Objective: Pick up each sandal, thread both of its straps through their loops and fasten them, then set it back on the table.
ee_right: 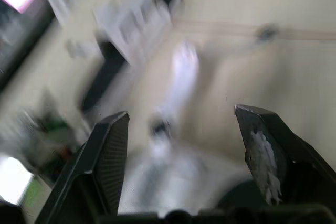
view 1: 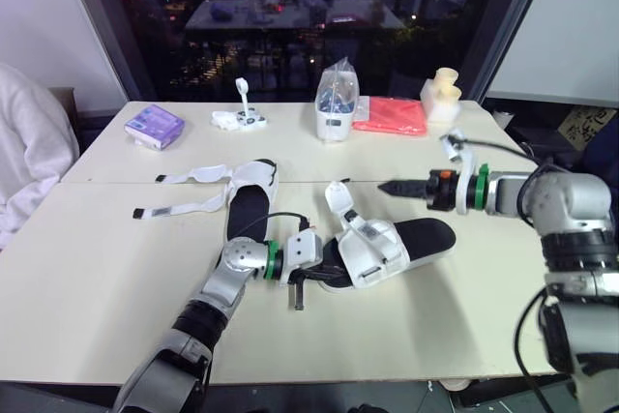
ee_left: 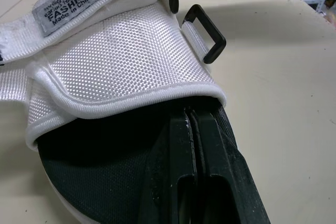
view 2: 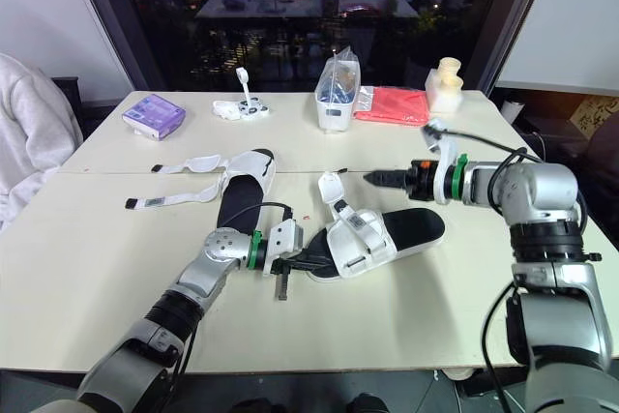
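Left eye view: sandal [view 1: 426, 237] lies mid-frame, long axis left-right. My left gripper [view 1: 317, 276], fingers together, sits on its insole at the left end. Right gripper [view 1: 392, 186], fingers wide, hovers just right of the raised strap [view 1: 337, 197].

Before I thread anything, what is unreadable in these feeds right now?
Left gripper: tips visible just short of the strap flap of the near sandal, left wrist view; grip unconfirmed.
Right wrist view: blur smears everything beyond the open right gripper.
Far sandal: loops too small to find in the head views.
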Controlling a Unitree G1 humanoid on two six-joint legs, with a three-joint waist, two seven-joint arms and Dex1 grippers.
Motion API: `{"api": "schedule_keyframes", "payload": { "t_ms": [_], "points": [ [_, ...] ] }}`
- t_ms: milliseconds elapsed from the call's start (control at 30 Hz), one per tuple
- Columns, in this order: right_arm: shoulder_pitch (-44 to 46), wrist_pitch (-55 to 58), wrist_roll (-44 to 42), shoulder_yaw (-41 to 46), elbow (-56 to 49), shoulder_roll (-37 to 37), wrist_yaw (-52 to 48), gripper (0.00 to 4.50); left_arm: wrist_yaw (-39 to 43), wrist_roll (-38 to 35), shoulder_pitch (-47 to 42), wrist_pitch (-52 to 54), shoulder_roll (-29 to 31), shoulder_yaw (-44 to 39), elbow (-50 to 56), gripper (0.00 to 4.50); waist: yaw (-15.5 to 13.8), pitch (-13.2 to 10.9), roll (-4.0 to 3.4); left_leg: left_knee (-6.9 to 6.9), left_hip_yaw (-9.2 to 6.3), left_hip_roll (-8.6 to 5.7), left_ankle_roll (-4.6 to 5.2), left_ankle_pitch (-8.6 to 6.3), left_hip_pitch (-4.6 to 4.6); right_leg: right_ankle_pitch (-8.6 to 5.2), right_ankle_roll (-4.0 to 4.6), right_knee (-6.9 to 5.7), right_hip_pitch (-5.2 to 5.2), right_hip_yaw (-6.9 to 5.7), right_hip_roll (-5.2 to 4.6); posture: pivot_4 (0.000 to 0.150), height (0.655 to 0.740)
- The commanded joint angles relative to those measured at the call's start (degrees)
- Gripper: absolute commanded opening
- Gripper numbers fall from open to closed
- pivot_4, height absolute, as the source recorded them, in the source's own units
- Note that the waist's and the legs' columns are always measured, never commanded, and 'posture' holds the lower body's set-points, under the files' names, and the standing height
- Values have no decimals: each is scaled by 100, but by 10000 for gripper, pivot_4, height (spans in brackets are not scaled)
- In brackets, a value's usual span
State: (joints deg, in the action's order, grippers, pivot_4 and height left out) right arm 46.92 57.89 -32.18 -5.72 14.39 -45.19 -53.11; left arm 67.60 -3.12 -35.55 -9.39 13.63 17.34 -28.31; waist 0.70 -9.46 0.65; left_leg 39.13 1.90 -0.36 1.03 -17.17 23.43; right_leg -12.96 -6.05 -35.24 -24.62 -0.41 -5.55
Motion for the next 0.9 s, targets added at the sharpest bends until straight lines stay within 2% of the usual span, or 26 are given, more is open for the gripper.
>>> {"api": "schedule_keyframes", "payload": {
  "t_ms": [33,333,467,667,900],
  "points": [
    [103,-1092,625,-523,-217,-199,-816,34191,31,8,66,18,35,77,107,0,12,-1,-2,1,4,-1,0,0,-1,0,0,0,0,-4,2,1500,7400],
    [843,-1917,1383,-1056,760,342,-1718,34191,1,4,98,51,27,72,153,0,-5,-2,-2,7,9,3,1,1,-4,5,-9,-7,1,-6,27,1500,7400],
    [1128,-1517,1479,-1160,1105,532,-2019,34191,-25,3,137,67,47,63,196,0,-6,-2,-2,7,10,3,1,1,-4,5,-9,-6,0,-6,26,1500,7400],
    [1370,-1557,1847,-1285,1725,905,-2082,34191,-63,4,176,104,51,61,260,0,2,-2,-3,6,10,3,1,1,-5,5,-9,-7,0,-6,20,1500,7400],
    [1419,-1594,2100,-1363,1912,1088,-2295,34191,-97,9,159,99,47,47,237,0,5,-2,-3,6,10,2,0,1,-5,5,-9,-8,-1,-7,8,1500,7400]
  ]
}}
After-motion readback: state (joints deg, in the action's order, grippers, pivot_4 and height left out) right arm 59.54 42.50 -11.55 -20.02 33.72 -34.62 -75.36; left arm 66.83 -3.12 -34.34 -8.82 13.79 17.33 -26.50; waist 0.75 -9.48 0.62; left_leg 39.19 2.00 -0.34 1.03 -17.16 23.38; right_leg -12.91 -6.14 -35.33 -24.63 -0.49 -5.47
